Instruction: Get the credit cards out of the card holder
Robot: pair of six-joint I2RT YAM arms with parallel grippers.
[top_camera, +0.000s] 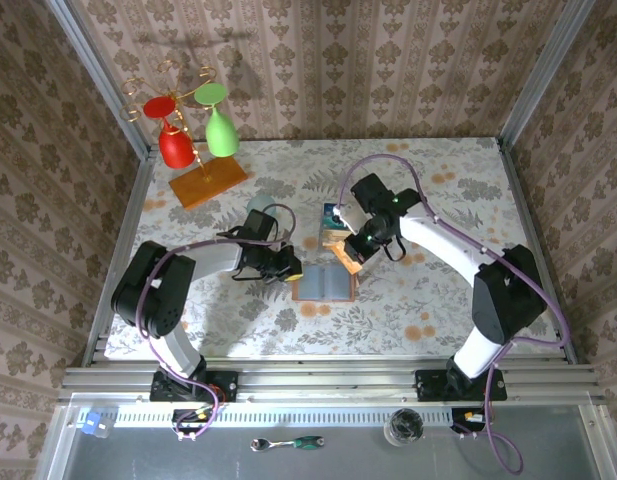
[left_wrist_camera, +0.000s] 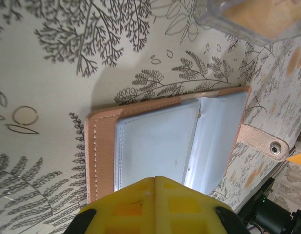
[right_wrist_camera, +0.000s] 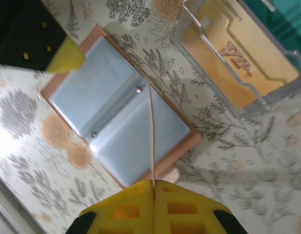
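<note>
Damask wallpaper closes off three sides of a leaf-printed table (top_camera: 438, 300), seen from above, with a wooden glass rack (top_camera: 203, 182) at its far left corner. Near the middle of the table, somewhat toward the near edge, the card holder (top_camera: 323, 285) lies open and flat. The left gripper (top_camera: 288, 268) sits at the holder's left edge. The right gripper (top_camera: 350, 252) hangs over its far right corner with an orange credit card (top_camera: 343, 263) in it. Just beyond the holder, toward the far edge, stands a clear box (top_camera: 331, 218) showing teal inside.

From the left wrist, the yellow fingers are pressed together with nothing between them, low over the holder's stitched brown border; whether they touch it I cannot tell. Both grey-blue pockets look bare, and the snap strap (left_wrist_camera: 261, 139) lies loose on the table.

From the right wrist, the fingers are clamped on the card, seen edge-on as a thin line rising from their seam, clear above the open holder. The box stands just beside the holder, with an orange card inside.

My reading: this card is out and in hand, so its extraction looks done. The next move calls for carrying it over the box — or onto bare table — and then parting the jaws, with the left arm drawing back from the holder
</note>
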